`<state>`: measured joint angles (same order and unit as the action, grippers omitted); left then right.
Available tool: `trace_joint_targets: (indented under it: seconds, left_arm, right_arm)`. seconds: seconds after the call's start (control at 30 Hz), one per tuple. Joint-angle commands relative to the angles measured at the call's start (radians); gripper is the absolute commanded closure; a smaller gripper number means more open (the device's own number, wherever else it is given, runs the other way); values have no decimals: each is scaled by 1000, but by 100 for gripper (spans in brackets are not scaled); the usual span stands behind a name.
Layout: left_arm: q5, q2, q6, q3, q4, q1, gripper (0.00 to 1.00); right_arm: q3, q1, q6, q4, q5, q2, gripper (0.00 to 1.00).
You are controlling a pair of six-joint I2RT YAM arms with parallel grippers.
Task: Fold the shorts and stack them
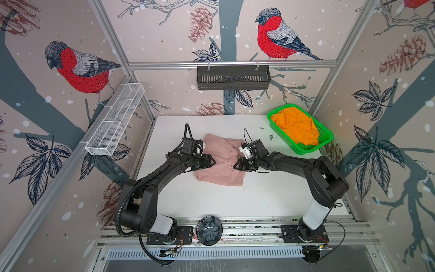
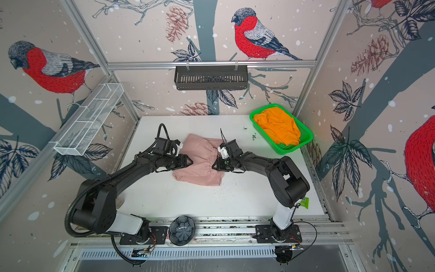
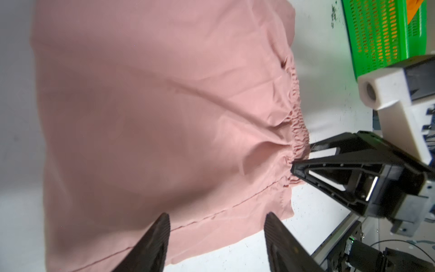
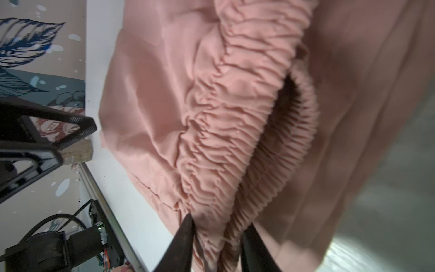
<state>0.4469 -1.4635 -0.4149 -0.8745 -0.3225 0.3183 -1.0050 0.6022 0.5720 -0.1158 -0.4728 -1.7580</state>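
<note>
Both top views are looking down from high above the near edge onto the whole table (image 1: pixel 211 200), facing the far wall (image 1: pixel 164 35). My left wrist camera is looking rightward, close over the pink shorts (image 3: pixel 153 129); my right wrist camera is looking leftward, very close. All four are sharing these shorts.

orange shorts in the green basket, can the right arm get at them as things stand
Probably yes. The orange shorts lie uncovered in the open green basket on that arm's side, nothing between. But the right hand has the pink shorts' waistband between its fingers and may need to let go first.
</note>
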Motion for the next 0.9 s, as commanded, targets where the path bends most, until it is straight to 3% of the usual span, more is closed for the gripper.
trace_joint_targets:
  seconds: [0.0, 0.1, 0.33, 0.53, 0.87]
  left_arm:
    - [20, -20, -13, 28, 58, 10, 40]
    - [1, -30, -7, 31, 55, 17, 43]
    - [-47, 3, -3, 89, 105, 43, 55]
    - [-49, -33, -11, 171, 191, 45, 58]
    - [-67, -47, -22, 209, 230, 45, 59]
  right_arm:
    - [-91, 34, -128, -193, 241, 38, 54]
    - [-167, 52, -189, -241, 316, 69, 52]
    - [-309, 64, -258, -191, 231, -40, 55]
    - [-401, 45, -330, -96, 84, -193, 60]
    - [-221, -50, -317, 15, 45, -267, 65]
